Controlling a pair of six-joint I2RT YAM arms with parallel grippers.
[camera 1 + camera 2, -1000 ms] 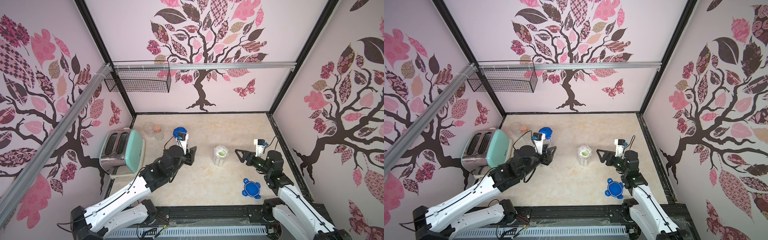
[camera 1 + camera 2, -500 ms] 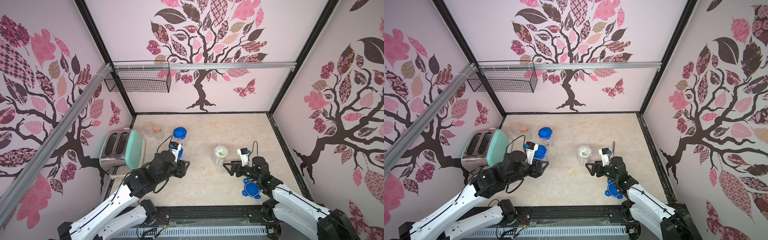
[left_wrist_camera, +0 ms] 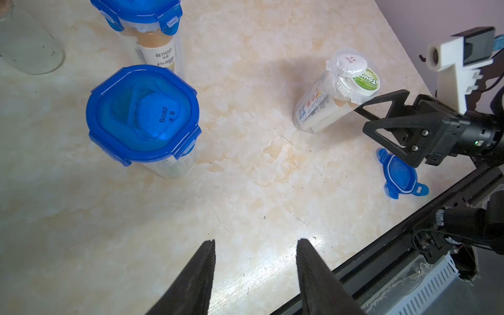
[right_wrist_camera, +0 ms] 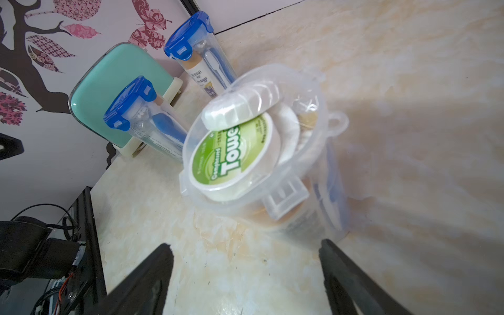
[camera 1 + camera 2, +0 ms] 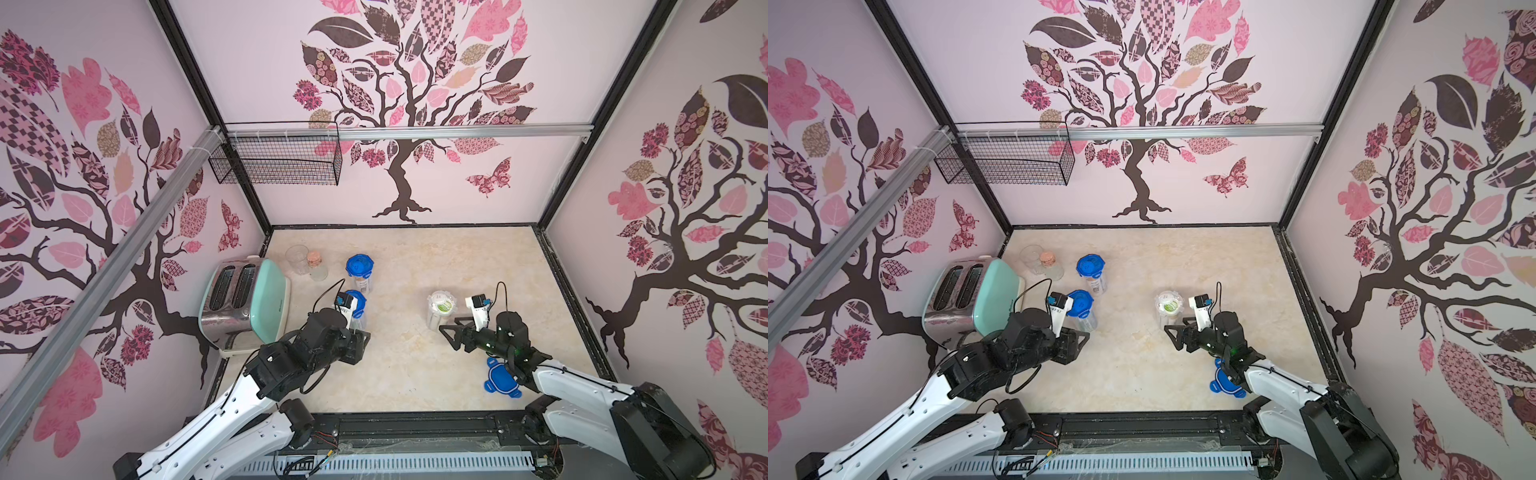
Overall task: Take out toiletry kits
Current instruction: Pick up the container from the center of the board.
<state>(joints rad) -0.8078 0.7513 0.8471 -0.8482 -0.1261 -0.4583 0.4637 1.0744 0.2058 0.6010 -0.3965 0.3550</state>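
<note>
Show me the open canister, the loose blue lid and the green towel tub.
open canister [image 5: 433, 323]: in a top view, on its clear side wall.
loose blue lid [image 3: 399, 176]: left wrist view, on the middle of the lid.
green towel tub [image 4: 234, 155]: right wrist view, on its green label.

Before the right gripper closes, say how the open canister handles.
Tall and narrow, the open canister would likely tip if pushed high. Its clear wall looks smooth, probably slippery. The towel tub and soap disc lie loose at its rim and may spill.

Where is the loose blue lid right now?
In both top views the blue lid lies on the table's front right, beneath the right arm, near the open jar.
</note>
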